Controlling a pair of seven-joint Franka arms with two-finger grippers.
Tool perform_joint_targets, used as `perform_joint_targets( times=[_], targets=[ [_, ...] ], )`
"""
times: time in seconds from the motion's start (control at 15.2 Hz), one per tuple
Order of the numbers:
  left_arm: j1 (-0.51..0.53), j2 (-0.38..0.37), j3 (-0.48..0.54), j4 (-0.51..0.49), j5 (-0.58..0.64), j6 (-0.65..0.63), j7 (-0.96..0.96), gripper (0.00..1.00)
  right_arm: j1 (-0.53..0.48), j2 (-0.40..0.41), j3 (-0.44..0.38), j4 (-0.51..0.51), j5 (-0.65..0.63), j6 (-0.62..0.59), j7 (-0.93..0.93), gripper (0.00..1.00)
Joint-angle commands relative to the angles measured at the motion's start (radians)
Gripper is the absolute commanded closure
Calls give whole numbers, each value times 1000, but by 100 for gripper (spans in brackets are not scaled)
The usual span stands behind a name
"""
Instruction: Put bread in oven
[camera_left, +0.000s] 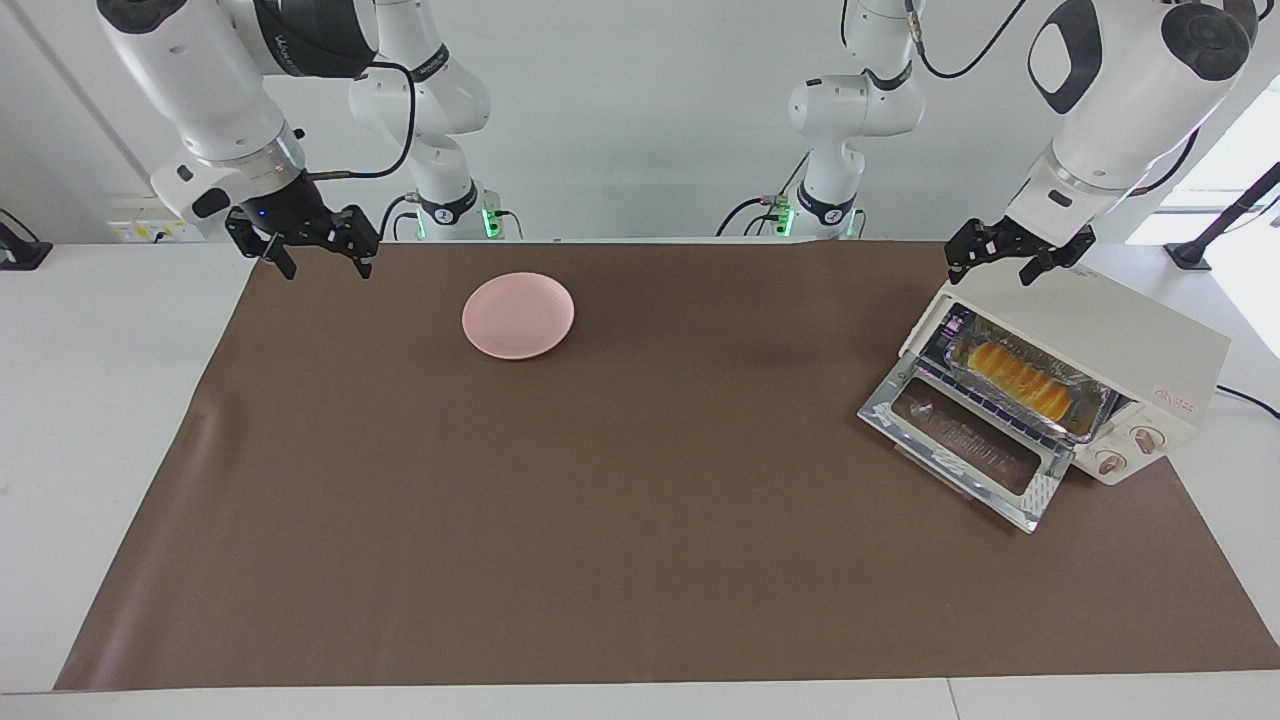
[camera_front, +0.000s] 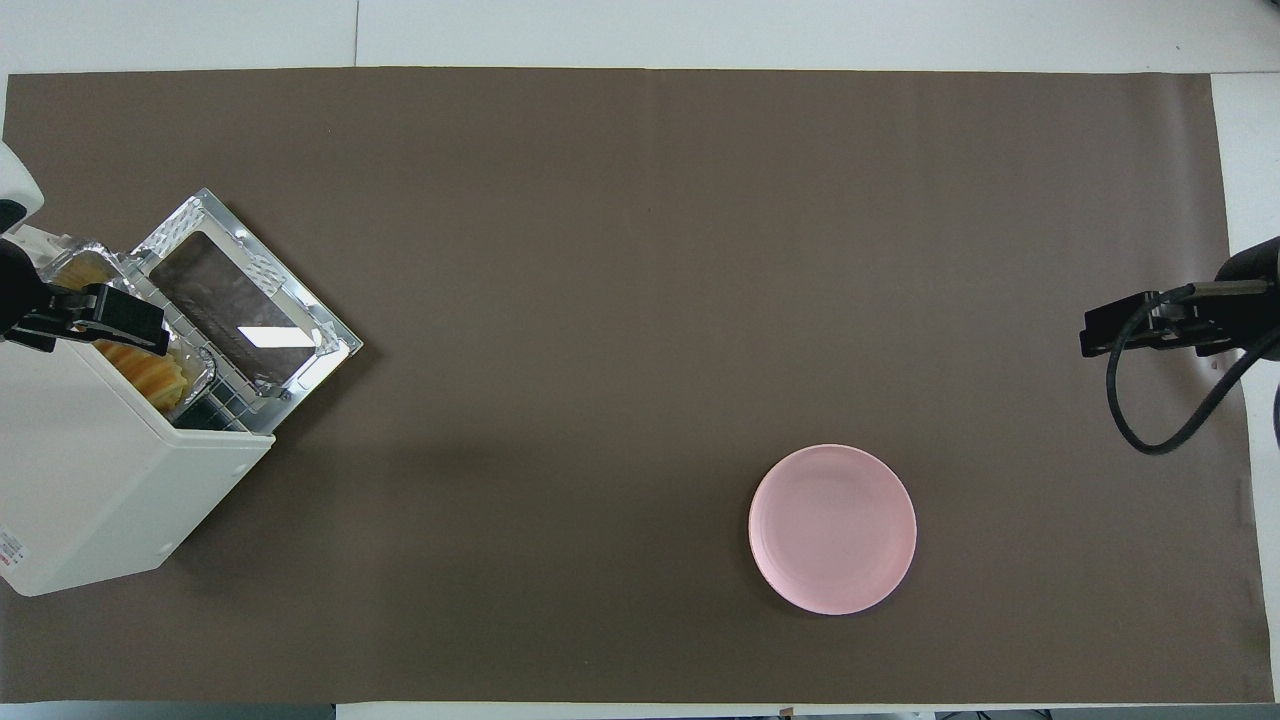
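Two pincers hung with fingers spread, empty: the left pincer (camera_left: 1006, 262) over the cream-white boxy oven (camera_left: 1130, 340), the right pincer (camera_left: 312, 250) waiting over the table's edge. The golden ridged bread loaf (camera_left: 1018, 377) lay inside the oven.

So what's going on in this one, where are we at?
The bread already sits in a foil tray on the rack inside the oven, at the left arm's end of the table. The oven door hangs open. The left gripper is open and empty, up over the oven's top. The right arm waits with its open gripper over the mat's edge at its own end. The pink plate is bare. Nothing is being held.
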Motion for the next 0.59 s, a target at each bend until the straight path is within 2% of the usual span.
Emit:
perform_joint_targets(
  times=[0.0, 0.53],
  targets=[
    [2, -18, 3, -20, -5, 65, -2, 0, -14, -3, 11, 0, -15, -13, 11, 0],
    [2, -18, 3, -23, -5, 85, 0, 0, -14, -3, 11, 0, -15, -13, 11, 0]
  ],
)
